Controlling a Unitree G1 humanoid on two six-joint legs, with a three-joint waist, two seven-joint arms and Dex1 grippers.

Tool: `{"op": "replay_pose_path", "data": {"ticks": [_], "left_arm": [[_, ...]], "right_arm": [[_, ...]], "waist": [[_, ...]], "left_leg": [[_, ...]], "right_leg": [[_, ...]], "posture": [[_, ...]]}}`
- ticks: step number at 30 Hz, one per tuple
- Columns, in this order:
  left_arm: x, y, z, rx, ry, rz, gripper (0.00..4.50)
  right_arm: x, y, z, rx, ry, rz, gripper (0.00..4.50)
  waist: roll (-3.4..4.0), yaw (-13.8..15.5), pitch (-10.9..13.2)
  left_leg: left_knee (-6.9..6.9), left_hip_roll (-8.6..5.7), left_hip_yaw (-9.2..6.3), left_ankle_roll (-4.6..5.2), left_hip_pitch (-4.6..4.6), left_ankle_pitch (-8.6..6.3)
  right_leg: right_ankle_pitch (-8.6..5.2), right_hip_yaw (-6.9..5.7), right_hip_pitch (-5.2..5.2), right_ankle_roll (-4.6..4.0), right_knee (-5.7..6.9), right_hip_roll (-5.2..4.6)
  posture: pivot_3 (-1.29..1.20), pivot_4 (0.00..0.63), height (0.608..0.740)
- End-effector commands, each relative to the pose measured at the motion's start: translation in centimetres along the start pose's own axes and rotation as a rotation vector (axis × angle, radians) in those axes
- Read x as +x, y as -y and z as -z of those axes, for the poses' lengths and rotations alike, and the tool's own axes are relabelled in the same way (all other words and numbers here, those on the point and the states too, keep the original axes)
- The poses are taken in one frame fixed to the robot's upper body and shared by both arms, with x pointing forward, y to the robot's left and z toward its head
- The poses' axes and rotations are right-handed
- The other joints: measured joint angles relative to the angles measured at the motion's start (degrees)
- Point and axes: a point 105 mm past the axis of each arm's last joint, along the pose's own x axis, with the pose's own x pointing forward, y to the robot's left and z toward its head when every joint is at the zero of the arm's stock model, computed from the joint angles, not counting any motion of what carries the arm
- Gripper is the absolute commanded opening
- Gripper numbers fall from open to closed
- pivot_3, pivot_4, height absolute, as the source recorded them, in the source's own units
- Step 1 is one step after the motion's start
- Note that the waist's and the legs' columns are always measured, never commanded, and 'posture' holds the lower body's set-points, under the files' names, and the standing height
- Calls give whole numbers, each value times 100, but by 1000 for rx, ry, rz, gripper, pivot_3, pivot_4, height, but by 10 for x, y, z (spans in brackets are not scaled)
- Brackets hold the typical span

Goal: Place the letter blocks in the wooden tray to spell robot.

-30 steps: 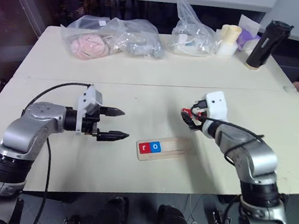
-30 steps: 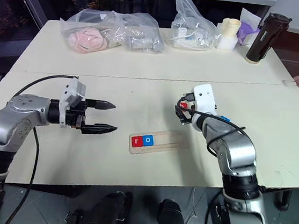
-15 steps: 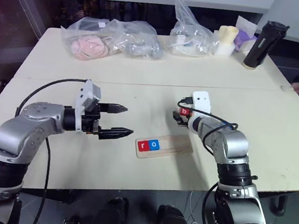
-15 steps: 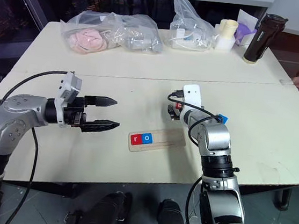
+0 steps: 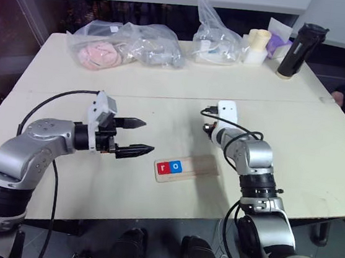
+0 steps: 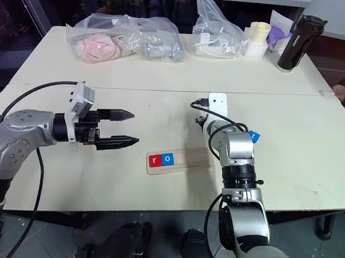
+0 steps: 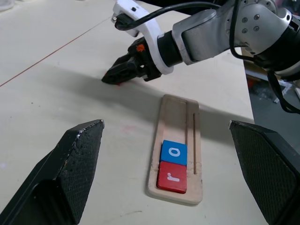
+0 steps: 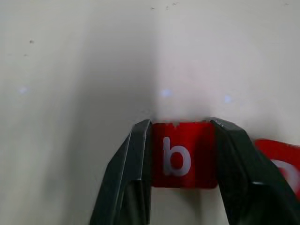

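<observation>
Right wrist view: right gripper (image 8: 180, 154) clamped on red b block (image 8: 180, 157), letter upright, at table surface. Wooden tray (image 5: 187, 167) lies mid-table, long axis 8-to-2 o'clock, red r block (image 5: 163, 166) and blue o block (image 5: 177, 166) at its 8 o'clock end. Left gripper (image 5: 135, 135) at tray's 9 o'clock, fingers spread, empty.

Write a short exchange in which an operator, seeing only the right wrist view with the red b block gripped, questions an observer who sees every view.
Operator: My right gripper has the b block between its jaws. What is in the tray?
Observer: The wooden tray holds a red r and then a blue o at one end. The rest of its slot is bare.
Operator: Where is the other arm?
Observer: The left gripper hovers above the table beside the tray's r end, jaws open, holding nothing.
</observation>
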Motion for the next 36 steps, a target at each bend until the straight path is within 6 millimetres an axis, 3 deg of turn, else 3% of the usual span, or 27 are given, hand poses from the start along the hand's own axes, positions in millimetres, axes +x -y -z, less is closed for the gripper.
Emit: {"op": "replay_pose_path", "data": {"ticks": [1,5,10,15,18,23,34,35,36], "left_arm": [[0,0,-9,55,20,-11,4500],[3,0,-9,56,27,-12,4500],[8,2,-8,49,33,6,4500],[11,5,-5,35,32,41,4500],[12,13,-3,33,33,104,4500],[14,25,3,46,12,192,4500],[16,24,6,63,2,182,4500],[16,24,6,62,2,180,4500],[17,24,7,61,2,179,4500]], "right_arm": [[-1,-6,20,-16,-70,-18,1186],[-15,-8,5,-74,-2,-48,1186],[-55,4,-20,-155,84,-73,1186],[-96,32,3,-165,5,-52,1186],[-115,44,33,-78,-55,-28,1186],[-119,55,63,41,-92,40,1186],[-110,58,64,46,-62,58,1186],[-109,59,62,38,-55,57,2284],[-109,60,61,33,-49,55,2684]], "waist": [[0,2,-1],[1,4,-1],[8,17,4],[5,44,2],[4,35,2],[9,16,4],[12,24,6],[12,23,6],[12,23,6]], "left_leg": [[-1,0,0,0,1,0],[0,0,0,0,2,0],[0,-1,1,0,1,0],[-2,1,-2,1,1,-1],[-2,1,-1,2,0,-2],[4,5,7,3,0,-1],[3,7,3,3,1,0],[3,7,3,3,1,0],[3,7,3,3,1,0]], "right_leg": [[0,0,0,0,0,0],[0,0,1,0,0,0],[0,1,-1,0,0,-1],[-1,-2,1,0,-3,-1],[-2,-2,3,-1,-7,-4],[-9,4,-1,-22,-8,-4],[-9,1,2,-23,-12,-3],[-9,1,2,-23,-12,-4],[-9,1,2,-23,-12,-4]], "posture": [[0,150,725],[0,150,725],[0,150,725],[0,150,725],[0,150,725],[0,150,725],[0,150,725],[0,150,725],[0,150,725]]}}
